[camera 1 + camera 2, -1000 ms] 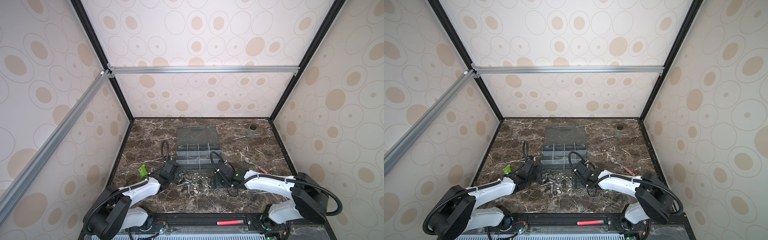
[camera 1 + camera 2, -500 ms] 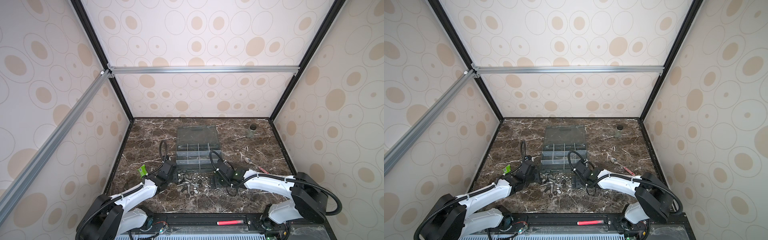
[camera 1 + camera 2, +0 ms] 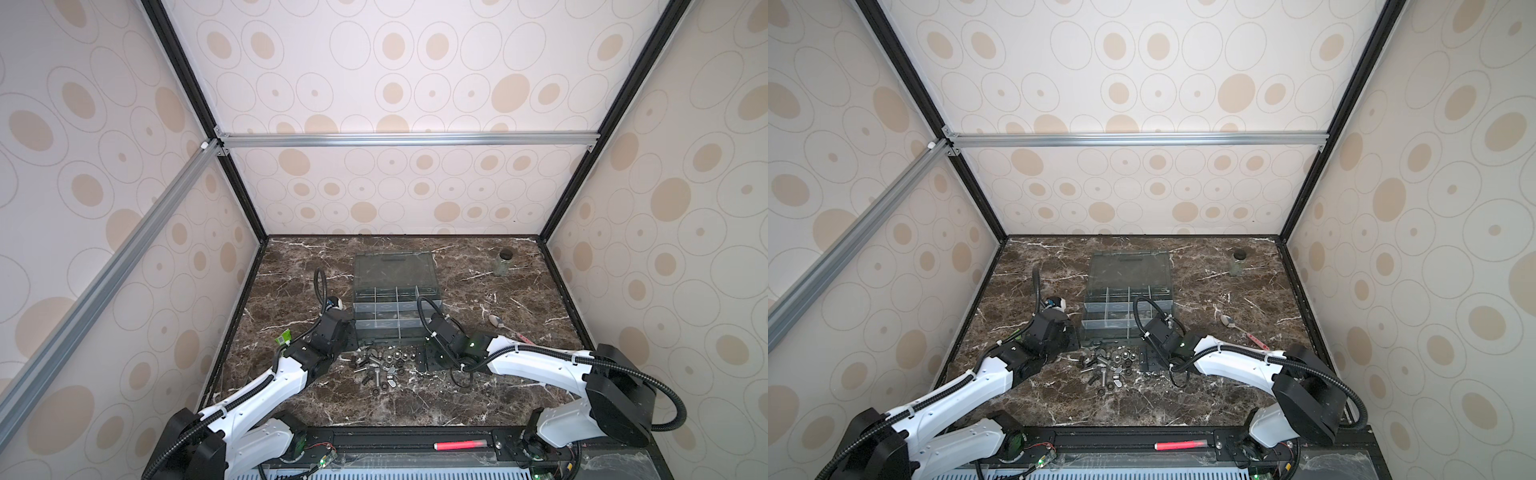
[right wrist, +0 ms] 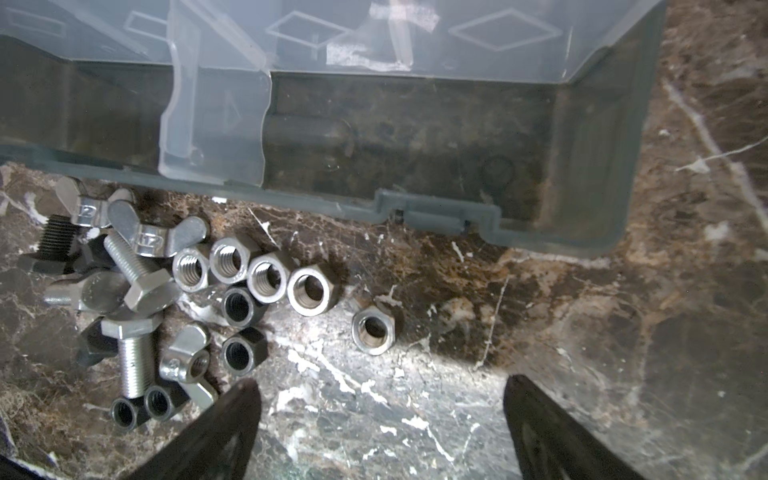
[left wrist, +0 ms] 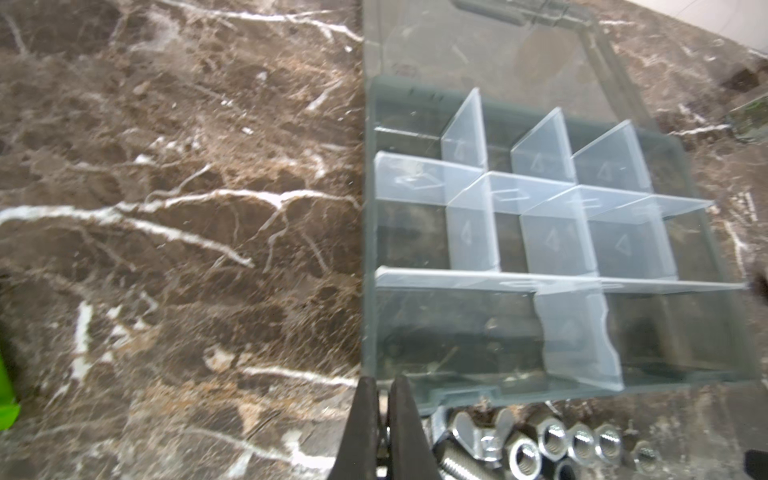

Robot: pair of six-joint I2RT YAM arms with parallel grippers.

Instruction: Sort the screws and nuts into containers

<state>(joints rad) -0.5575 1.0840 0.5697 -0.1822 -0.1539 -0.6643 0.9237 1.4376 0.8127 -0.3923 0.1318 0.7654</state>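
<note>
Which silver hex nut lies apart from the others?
The lone hex nut, with bare tabletop all around it; the other four silver hex nuts sit side by side in a row.

We are stretching our left arm [image 3: 266, 382] and right arm [image 3: 540, 365] forward, low; our left gripper [image 5: 384, 382] is holding its jaws together, our right gripper [image 4: 382, 384] is holding them wide apart.
</note>
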